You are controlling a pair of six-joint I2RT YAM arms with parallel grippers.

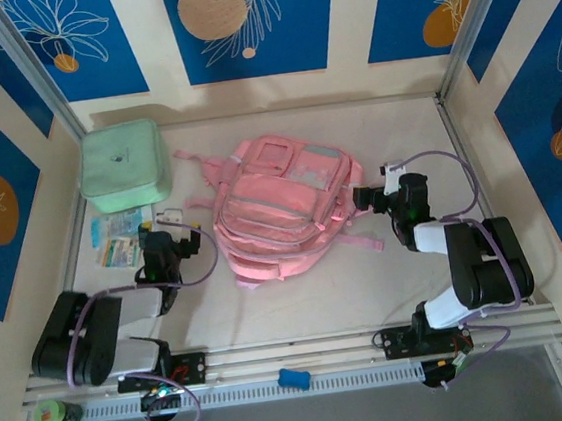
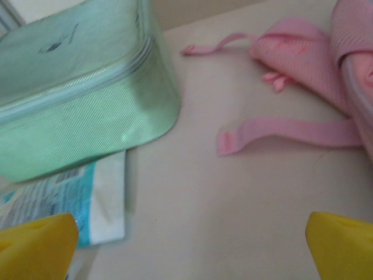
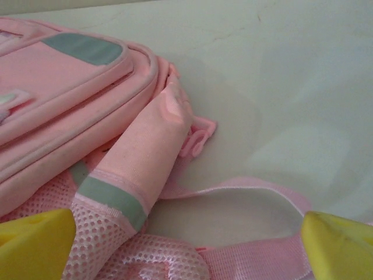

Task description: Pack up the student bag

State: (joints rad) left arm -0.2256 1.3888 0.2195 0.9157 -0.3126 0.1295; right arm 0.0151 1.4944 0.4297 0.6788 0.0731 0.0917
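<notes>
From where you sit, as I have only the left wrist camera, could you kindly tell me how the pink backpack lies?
Observer: The student bag lies flat in the middle of the table, pocket side up.
Operator: Thank you. Where is the right gripper?
Observer: The right gripper is open, close beside the bag's right side.
Operator: Is anything else lying loose?
Observer: A small blue object lies on the slotted strip at the near edge.

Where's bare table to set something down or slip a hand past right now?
Widest free patch: near side, between the student bag and the rail. Another beyond the right gripper, toward the far right corner. Crowded on the left: mint case, packets, straps.
</notes>
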